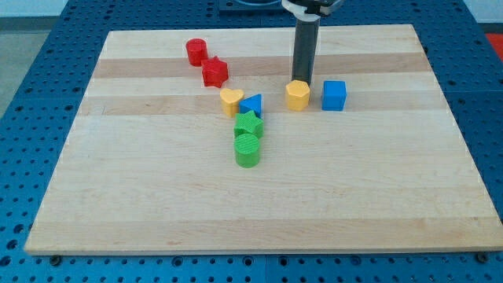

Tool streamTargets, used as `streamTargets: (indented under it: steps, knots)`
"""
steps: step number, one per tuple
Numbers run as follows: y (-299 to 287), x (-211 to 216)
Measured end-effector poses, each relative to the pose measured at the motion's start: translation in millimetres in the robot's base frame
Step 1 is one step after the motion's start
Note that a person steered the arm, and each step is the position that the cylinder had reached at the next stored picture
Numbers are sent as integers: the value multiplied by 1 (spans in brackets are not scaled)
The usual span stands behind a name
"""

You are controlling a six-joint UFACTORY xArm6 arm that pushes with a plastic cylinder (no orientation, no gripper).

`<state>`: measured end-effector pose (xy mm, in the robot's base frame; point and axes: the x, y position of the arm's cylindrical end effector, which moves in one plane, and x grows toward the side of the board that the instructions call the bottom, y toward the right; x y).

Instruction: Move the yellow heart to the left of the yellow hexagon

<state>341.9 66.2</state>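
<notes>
My tip [302, 82] rests just behind the yellow hexagon [297, 95], at its top edge, on the tabletop [157, 204]. No claw is fitted; the rod holds nothing. The yellow heart [231, 101] already lies to the hexagon's left, touching the blue triangle [251, 104], probably needing only slight adjustment.

Bright, even light falls from overhead on the pale desk [157, 196], with no strong glare. Each block casts only a small soft shadow close to its base. Focus is sharp throughout; the far edge looks perhaps slightly softer. Straight edges show no obvious bending.
</notes>
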Motion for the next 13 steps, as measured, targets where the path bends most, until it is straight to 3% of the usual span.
streamTargets:
  steps: [3, 9, 11, 13]
  knots:
    - [-52, -14]
    - [-96, 7]
    - [-154, 6]
    - [-169, 12]
